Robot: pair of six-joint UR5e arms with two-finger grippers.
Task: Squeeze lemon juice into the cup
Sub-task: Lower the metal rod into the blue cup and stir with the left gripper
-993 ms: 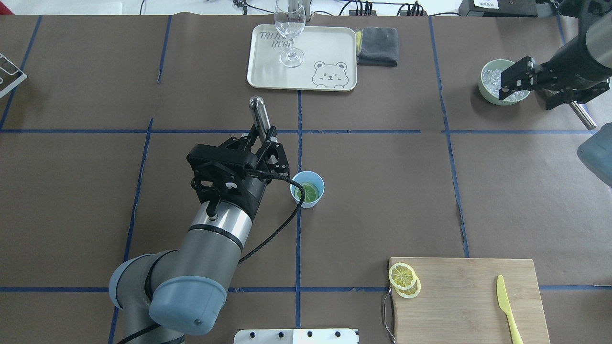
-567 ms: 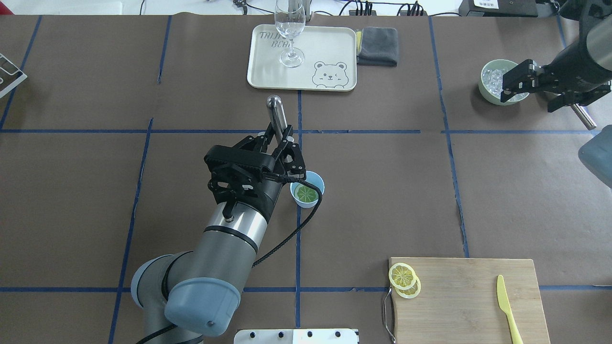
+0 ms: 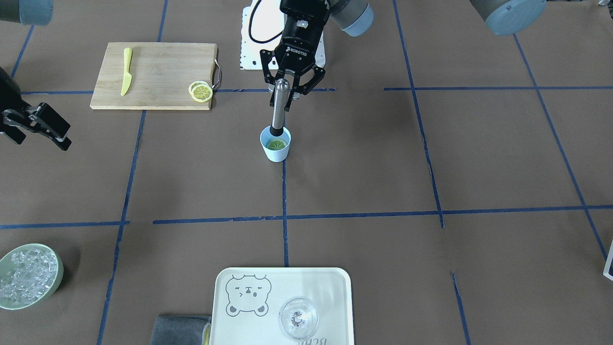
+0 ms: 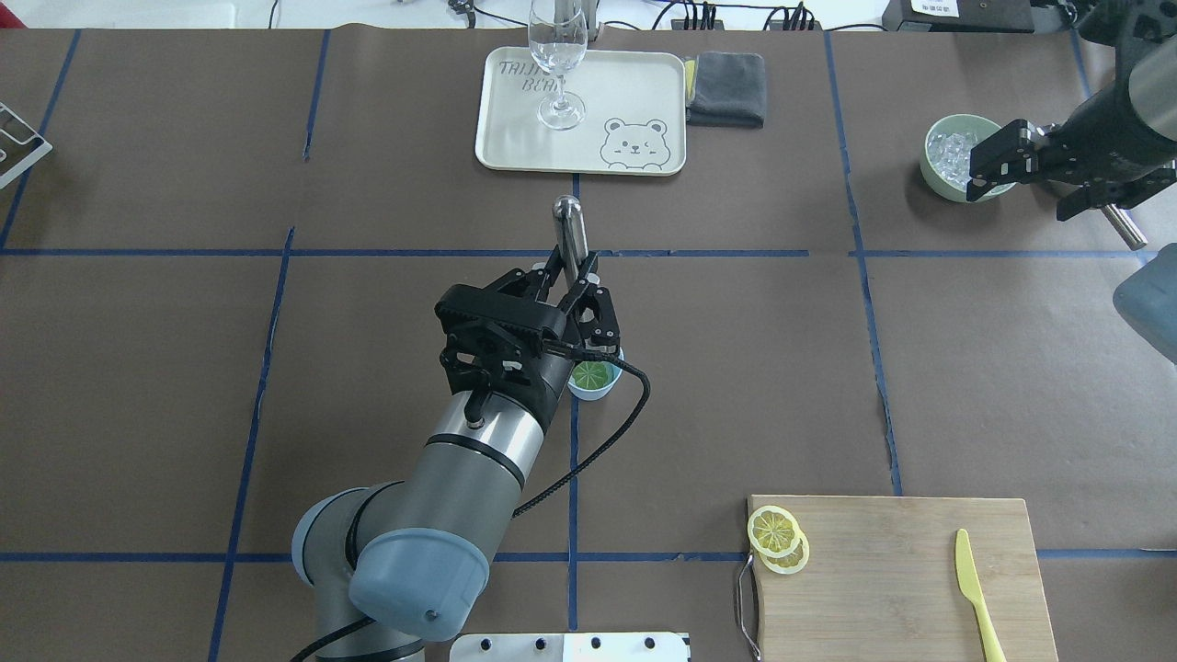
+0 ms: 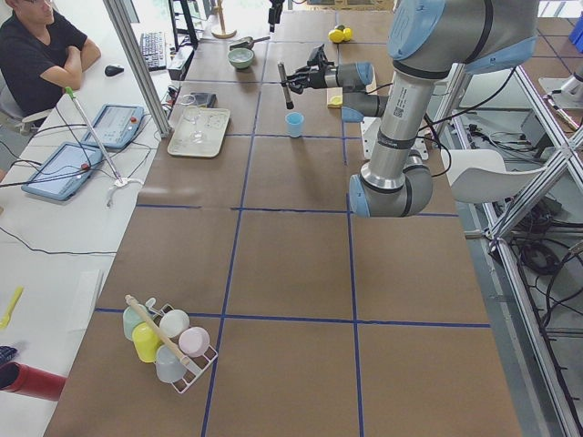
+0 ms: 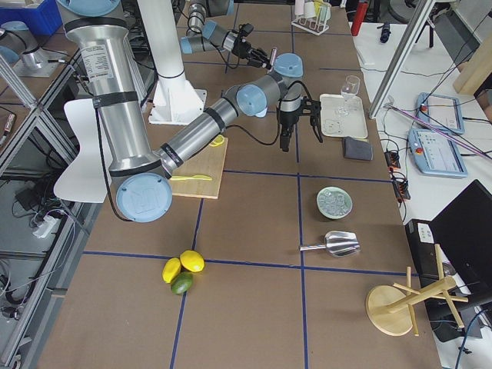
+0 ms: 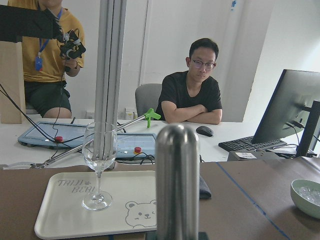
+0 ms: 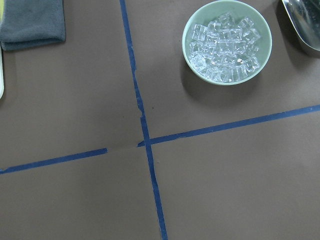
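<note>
The pale-blue cup point(image 3: 276, 152) stands at mid-table on a blue tape line, and it also shows in the overhead view point(image 4: 596, 391). A lemon slice point(image 3: 277, 144) lies flat inside it and looks greenish there point(image 4: 593, 373). My left gripper point(image 3: 291, 79) is shut on a steel muddler point(image 3: 279, 103), held tilted over the cup. The muddler's dark lower end sits at the cup's mouth. From overhead the left gripper point(image 4: 577, 285) partly covers the cup. My right gripper point(image 4: 1016, 184) is open and empty beside the ice bowl, far from the cup.
A wooden cutting board point(image 4: 901, 570) at the front right carries two lemon slices point(image 4: 777, 541) and a yellow knife point(image 4: 975, 579). A tray point(image 4: 625, 101) with a wine glass point(image 4: 556, 64) and a grey cloth point(image 4: 726, 87) are at the back. A pale-green ice bowl point(image 4: 942, 152) is at the right.
My left arm has carried the muddler rightward, from beside the cup to over it. The right gripper has drifted slightly right, away from the ice bowl.
</note>
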